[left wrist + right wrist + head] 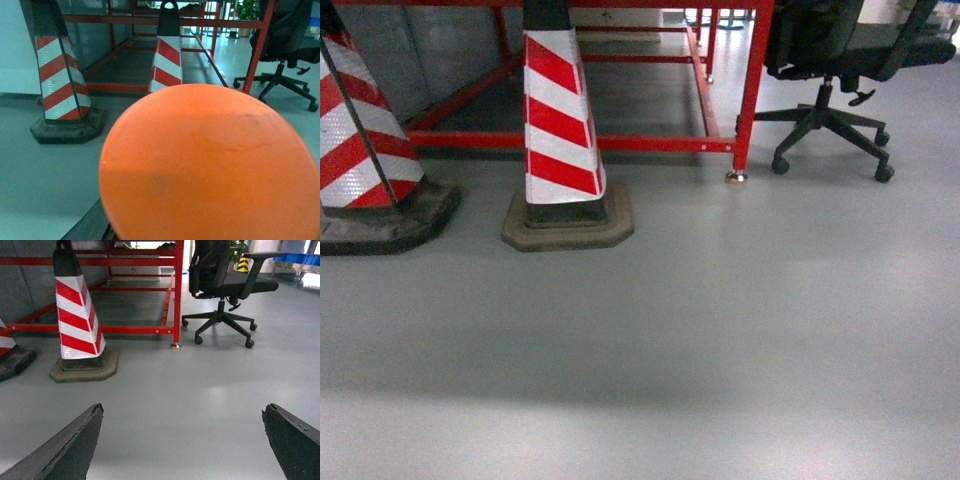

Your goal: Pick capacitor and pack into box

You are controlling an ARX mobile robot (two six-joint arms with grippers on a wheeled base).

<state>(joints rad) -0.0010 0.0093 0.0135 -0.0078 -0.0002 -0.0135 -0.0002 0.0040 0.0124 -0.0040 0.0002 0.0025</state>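
While no lettering is readable, the capacitor (210, 165) fills the left wrist view, grip unclear; right gripper (182, 440) gapes.

Two red-and-white striped traffic cones stand on the grey floor (720, 330), one cut off at the left edge (360, 150) and the other (560, 130) just right of it, each on a dark, chunky base. Behind them runs a red metal frame (752, 90), one leg ending in a small foot on the floor. A black office chair (840, 70) on castors sits at the upper right, beside that leg.
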